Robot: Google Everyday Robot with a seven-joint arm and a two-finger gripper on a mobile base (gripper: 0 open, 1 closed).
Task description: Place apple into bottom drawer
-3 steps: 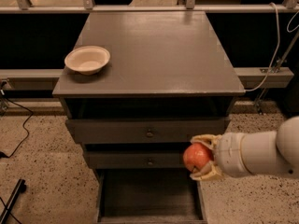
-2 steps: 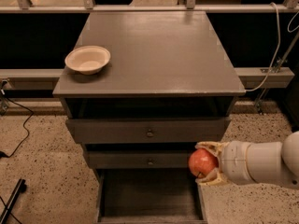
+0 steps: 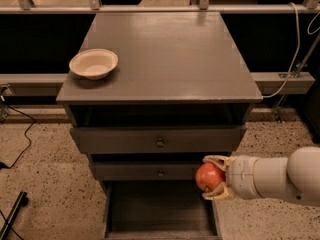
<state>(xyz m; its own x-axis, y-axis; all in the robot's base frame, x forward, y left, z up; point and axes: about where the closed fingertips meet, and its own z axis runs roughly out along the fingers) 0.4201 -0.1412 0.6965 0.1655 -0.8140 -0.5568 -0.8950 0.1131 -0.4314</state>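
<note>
Presently, the apple point(image 3: 210, 177) is shown pinched between the two cream fingers point(image 3: 216, 159) of the end effector point(image 3: 208, 178), one finger above the fruit and one below. The end effector is placed at about 4 o'clock in the view, carried on a white arm point(image 3: 282, 176) entering from 3 o'clock, in front of the right end of the middle drawer point(image 3: 145, 171). The bottom drawer point(image 3: 160, 206), at 6 o'clock, is pulled out with its flat floor exposed. The apple is held over the drawer's right plank side, apart from it. A cream bowl point(image 3: 93, 64) is set on the desk point(image 3: 170, 49) at 10 o'clock, well apart from the apple.
</note>
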